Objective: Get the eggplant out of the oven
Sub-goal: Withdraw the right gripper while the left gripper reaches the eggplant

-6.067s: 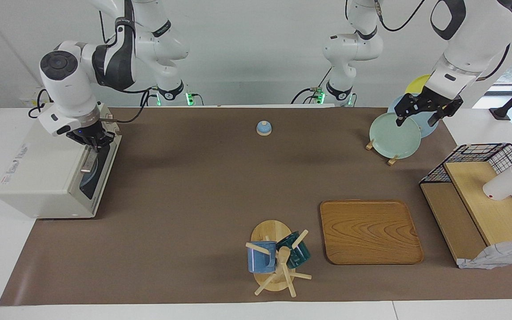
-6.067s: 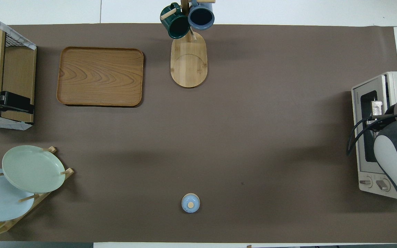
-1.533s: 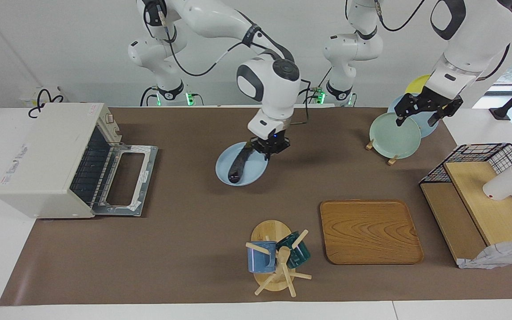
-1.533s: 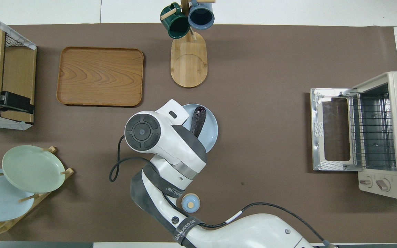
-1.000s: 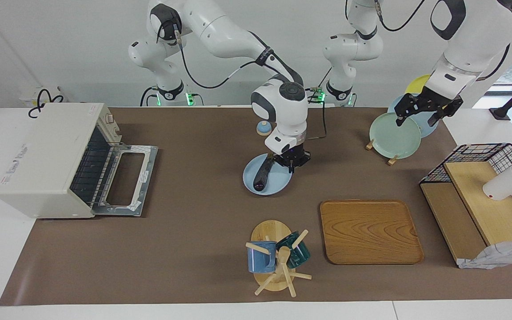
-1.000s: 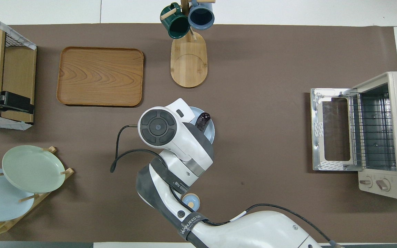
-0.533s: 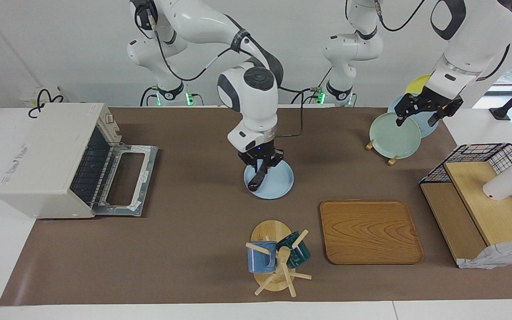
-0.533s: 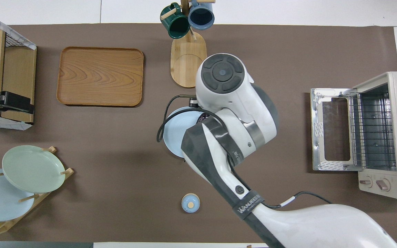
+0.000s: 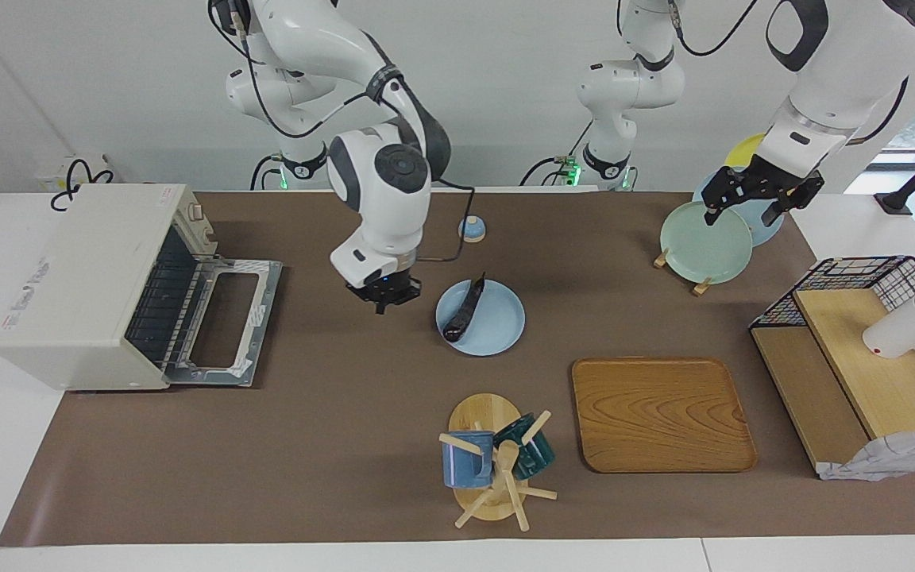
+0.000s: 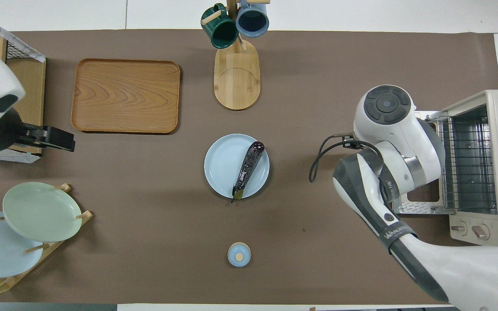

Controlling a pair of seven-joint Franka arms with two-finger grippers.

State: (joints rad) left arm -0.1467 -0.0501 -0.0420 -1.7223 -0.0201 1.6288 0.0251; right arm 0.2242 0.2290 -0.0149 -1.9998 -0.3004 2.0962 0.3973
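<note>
The dark purple eggplant lies on a light blue plate at the table's middle, and also shows in the overhead view on the plate. The cream-white oven stands at the right arm's end of the table with its door folded down and its rack bare. My right gripper is empty, over the mat between the oven door and the plate. It is hidden under its arm in the overhead view. My left gripper is open high beside the wire shelf and is moving toward the table's middle.
A small blue bell sits nearer to the robots than the plate. A mug tree and a wooden tray lie farther out. A plate rack and a wire shelf stand at the left arm's end.
My right gripper has moved away from the eggplant, which lies on the plate, toward the oven. The left arm has shifted slightly.
</note>
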